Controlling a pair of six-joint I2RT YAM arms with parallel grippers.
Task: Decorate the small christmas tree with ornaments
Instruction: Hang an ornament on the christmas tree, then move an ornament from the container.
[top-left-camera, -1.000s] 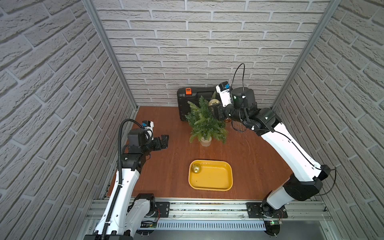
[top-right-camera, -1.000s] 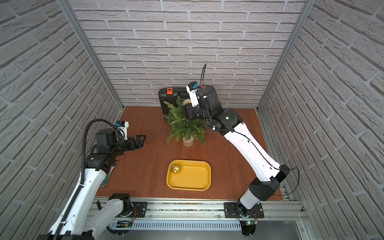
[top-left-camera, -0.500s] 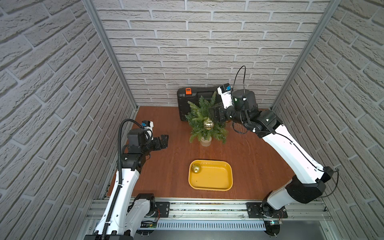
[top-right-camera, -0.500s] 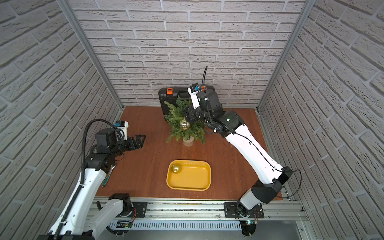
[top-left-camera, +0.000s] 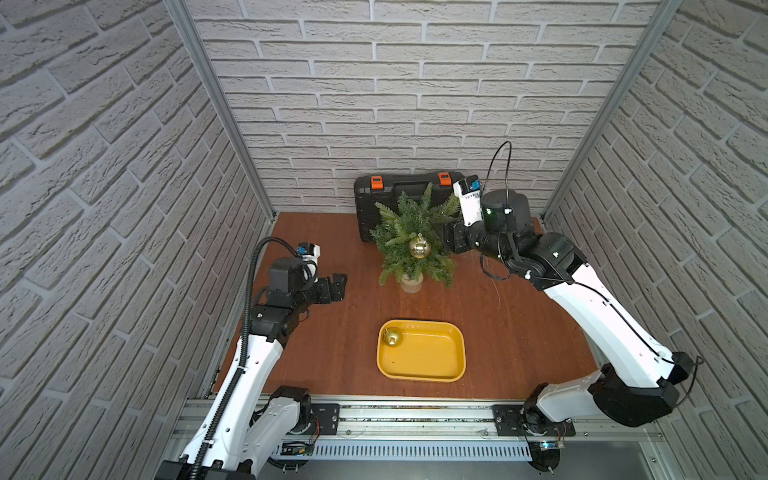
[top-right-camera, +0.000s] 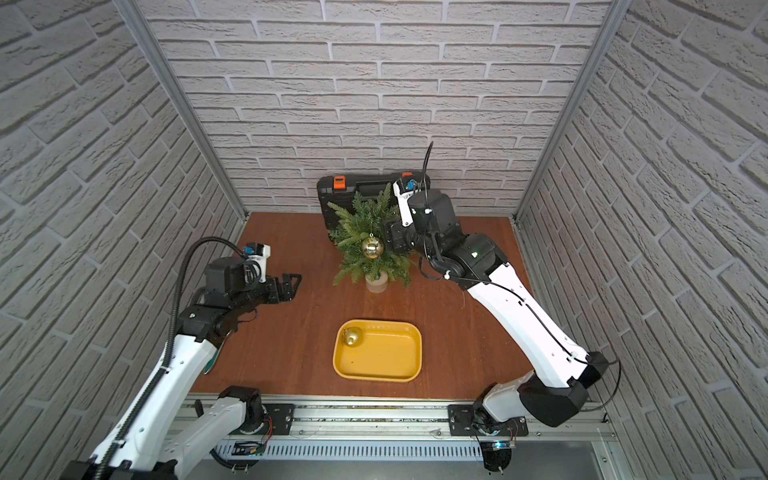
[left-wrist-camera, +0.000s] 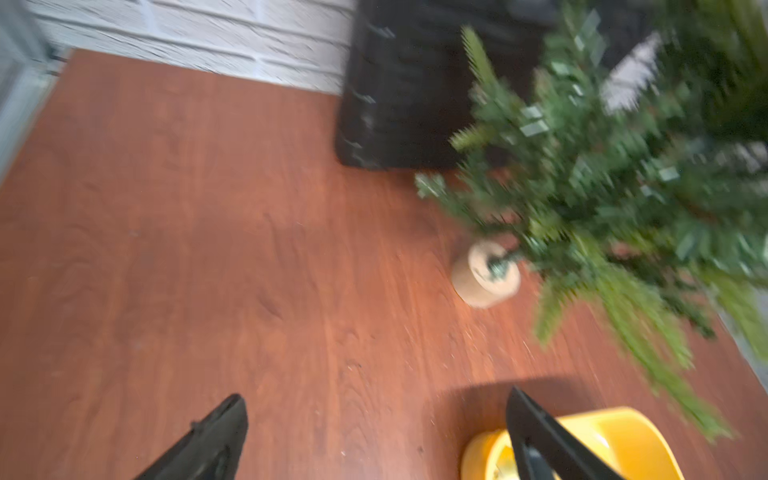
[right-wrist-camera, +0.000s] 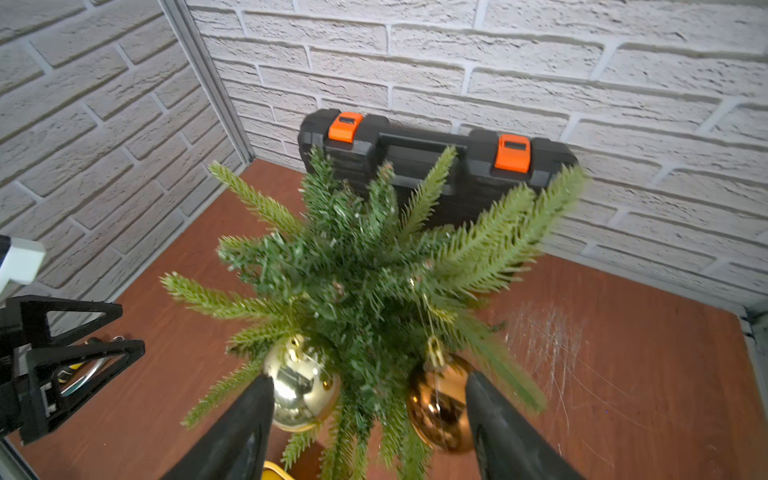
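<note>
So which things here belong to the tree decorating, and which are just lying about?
Job: small christmas tree; pale gold ornament and copper ornament hanging on it; gold ornament in the yellow tray.
Lying about: black case behind the tree.

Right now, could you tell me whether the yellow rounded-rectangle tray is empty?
Not empty: in both top views one shiny gold bauble sits in a corner of the yellow rounded-rectangle tray, otherwise bare.

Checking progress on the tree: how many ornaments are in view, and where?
3. Pale gold bauble hanging on the small christmas tree; copper bauble hanging beside it, shown only in the right wrist view; gold bauble in a corner of the yellow tray. Foliage may hide more.
</note>
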